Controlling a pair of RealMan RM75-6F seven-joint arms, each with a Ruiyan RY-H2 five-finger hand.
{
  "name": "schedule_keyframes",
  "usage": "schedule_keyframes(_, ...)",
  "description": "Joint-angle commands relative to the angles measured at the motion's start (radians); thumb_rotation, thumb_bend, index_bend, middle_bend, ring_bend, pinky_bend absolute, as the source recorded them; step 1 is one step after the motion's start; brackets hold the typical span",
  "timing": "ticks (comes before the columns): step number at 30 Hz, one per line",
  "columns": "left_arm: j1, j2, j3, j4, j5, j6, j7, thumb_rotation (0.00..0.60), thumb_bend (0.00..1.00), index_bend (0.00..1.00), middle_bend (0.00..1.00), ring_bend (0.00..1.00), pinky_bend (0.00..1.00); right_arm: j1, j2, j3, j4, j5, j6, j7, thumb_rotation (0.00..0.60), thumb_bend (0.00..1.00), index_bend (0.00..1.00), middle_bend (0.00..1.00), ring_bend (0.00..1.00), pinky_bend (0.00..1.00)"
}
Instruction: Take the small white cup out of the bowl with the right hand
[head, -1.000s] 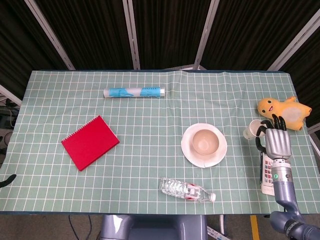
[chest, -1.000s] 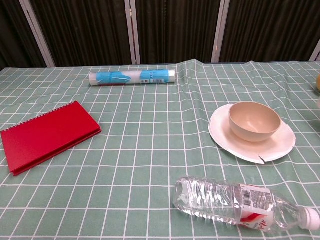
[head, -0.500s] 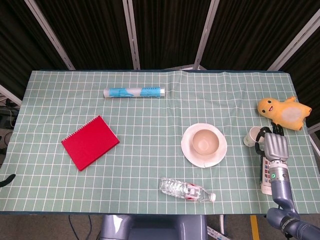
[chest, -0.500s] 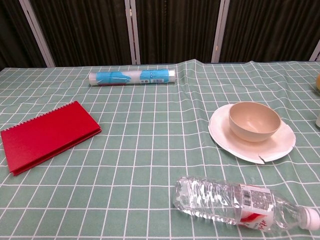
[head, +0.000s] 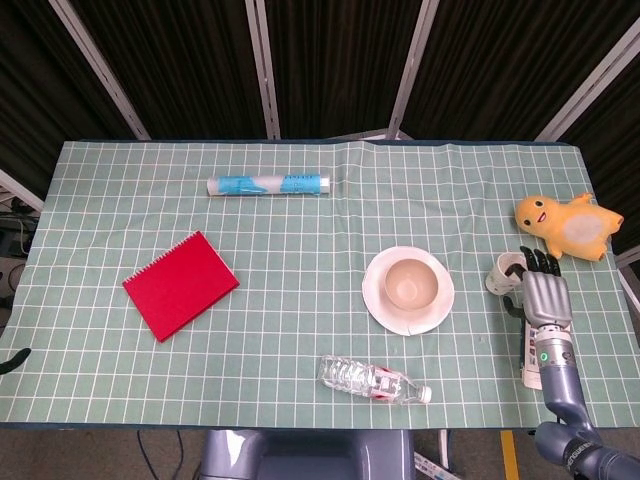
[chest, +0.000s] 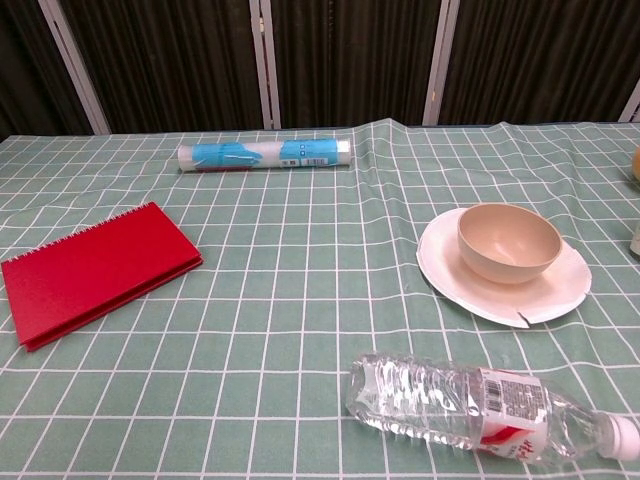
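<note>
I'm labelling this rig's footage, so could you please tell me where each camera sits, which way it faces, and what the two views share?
Head view: sits high, looking steeply down on the whole table; of the robot it shows the right hand and forearm beside the small white cup, at the right edge near the yellow toy.
Chest view: sits low at the near edge, looking across the table toward the dark curtains; no hand or arm shows.
Shared: bowl on its white plate, red notebook, water bottle, blue-and-white tube.
</note>
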Motion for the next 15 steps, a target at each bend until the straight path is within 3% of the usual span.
schedule_keyframes(1,0.001,0.0,0.0,0.001,0.001,0.001,0.0,0.6,0.0,0.0,0.0,0.0,0.0,-0.018,0.029,0.0,-0.051,-0.033,0.053,0.008,0.6,0.18,0.01,0.0,0.0,0.0)
schedule_keyframes(9,0.002,0.0,0.0,0.003,0.0,0.004,-0.004,0.6,0.0,0.0,0.0,0.0,0.0,-0.083,0.102,-0.034,-0.164,-0.121,0.173,0.025,0.6,0.15,0.0,0.0,0.0,0.0)
schedule_keyframes(15,0.003,0.0,-0.001,0.011,-0.002,0.003,-0.01,0.6,0.0,0.0,0.0,0.0,0.0,-0.143,0.145,-0.092,-0.197,-0.272,0.302,0.069,0.6,0.15,0.0,0.0,0.0,0.0)
